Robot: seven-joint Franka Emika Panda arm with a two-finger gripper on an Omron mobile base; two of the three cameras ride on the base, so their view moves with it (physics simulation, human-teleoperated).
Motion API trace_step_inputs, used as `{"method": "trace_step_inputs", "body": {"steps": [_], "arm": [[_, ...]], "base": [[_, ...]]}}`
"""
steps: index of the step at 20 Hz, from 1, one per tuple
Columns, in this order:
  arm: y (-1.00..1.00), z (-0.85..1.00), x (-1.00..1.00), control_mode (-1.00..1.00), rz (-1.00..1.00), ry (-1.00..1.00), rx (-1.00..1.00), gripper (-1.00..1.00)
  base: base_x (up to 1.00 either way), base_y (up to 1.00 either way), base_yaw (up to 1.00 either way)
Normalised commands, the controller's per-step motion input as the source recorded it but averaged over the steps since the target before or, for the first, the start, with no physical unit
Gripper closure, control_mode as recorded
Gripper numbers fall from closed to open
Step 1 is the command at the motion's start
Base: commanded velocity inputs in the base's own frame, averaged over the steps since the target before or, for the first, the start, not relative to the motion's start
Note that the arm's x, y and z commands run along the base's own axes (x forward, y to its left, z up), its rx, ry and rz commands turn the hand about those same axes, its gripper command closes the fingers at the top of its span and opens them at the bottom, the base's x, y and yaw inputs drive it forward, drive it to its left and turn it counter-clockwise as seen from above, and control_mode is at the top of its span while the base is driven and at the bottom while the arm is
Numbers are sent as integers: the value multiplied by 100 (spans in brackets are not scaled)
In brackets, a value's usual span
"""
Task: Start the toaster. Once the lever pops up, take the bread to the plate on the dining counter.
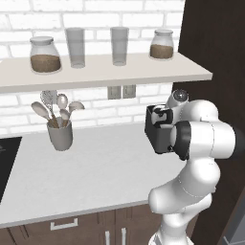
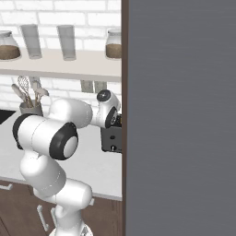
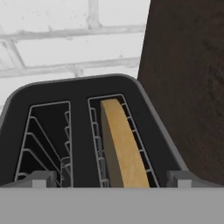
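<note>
With the bread (image 3: 121,146) sitting upright in the right slot of the toaster (image 1: 159,135) at the counter's (image 1: 95,167) right end, the open, empty gripper (image 3: 113,180) hovers above it, so lifting and delivery remain.

The toaster (image 1: 157,136) is sitting on the worktop (image 1: 95,167), at its right end, against the tall cabinet side (image 1: 215,48) and before the brick wall (image 1: 95,14). The bread (image 3: 122,148) is standing upright in the toaster's right-hand slot, as seen from the hand view; the left-hand slot (image 3: 43,144) is lying beside it. The utensil holder (image 1: 60,135) is standing well to the left of the toaster, near the wall. Above the worktop, the shelf (image 1: 95,72) is carrying two jars (image 1: 45,55) at its ends and two glasses (image 1: 75,47) between them. The wall socket (image 1: 121,91) is sitting under the shelf.
</note>
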Motion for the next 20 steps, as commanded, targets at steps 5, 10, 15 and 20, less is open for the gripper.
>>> {"method": "trace_step_inputs", "body": {"steps": [5,10,15,20], "arm": [[-20,0,0,-100,0,0,3,-100],[-20,0,0,-100,0,0,4,100],[-14,0,0,-100,0,0,3,100],[-2,0,0,-100,0,0,0,100]], "base": [[0,0,0],[0,0,0],[0,0,0],[0,0,0]]}}
